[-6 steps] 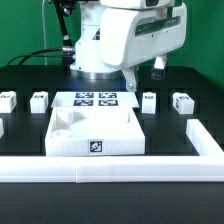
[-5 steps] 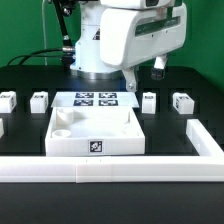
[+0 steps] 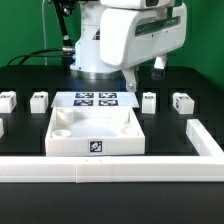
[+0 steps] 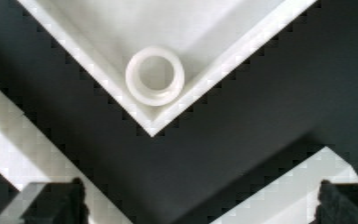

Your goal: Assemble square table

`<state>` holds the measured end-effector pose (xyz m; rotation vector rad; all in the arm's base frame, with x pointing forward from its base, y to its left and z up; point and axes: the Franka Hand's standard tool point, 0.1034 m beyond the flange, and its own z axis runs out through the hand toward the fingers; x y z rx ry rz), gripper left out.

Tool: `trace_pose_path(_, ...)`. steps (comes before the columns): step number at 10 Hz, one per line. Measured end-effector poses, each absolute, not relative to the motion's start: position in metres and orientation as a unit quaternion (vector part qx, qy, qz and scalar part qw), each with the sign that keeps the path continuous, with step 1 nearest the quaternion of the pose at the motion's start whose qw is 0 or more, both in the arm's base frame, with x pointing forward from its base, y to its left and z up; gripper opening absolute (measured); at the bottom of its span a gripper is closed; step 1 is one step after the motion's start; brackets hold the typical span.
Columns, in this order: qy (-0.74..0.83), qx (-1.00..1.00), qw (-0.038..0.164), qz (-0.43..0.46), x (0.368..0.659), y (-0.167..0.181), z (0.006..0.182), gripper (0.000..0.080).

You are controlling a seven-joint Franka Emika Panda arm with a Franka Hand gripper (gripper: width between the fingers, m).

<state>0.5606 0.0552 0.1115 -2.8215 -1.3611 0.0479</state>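
While the gripper (image 4: pixel 197 208) hangs above a corner socket (image 4: pixel 155 77) of the top (image 3: pixel 70 143), its fingers (image 4: pixel 51 205) stand wide apart, holding nothing.

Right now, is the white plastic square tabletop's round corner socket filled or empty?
Empty: the wrist view shows the round corner socket as a bare ring with no leg in it.

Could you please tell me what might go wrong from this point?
The open gripper looks down on a corner socket of the square top. If it descends off-centre, a finger could strike the raised rim and shift the top. A leg lies beside the marker board, so a passing finger might knock it.
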Motion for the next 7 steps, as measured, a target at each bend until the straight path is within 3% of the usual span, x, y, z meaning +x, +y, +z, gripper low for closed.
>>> trace_pose_path(4, -0.545, -0.838, 0.005, 0.011, 0.532, 0.043, 0.095, 0.065)
trace_pose_path(7, -0.55, -0.835, 0.007, 0.014, 0.531, 0.041, 0.092, 0.065)
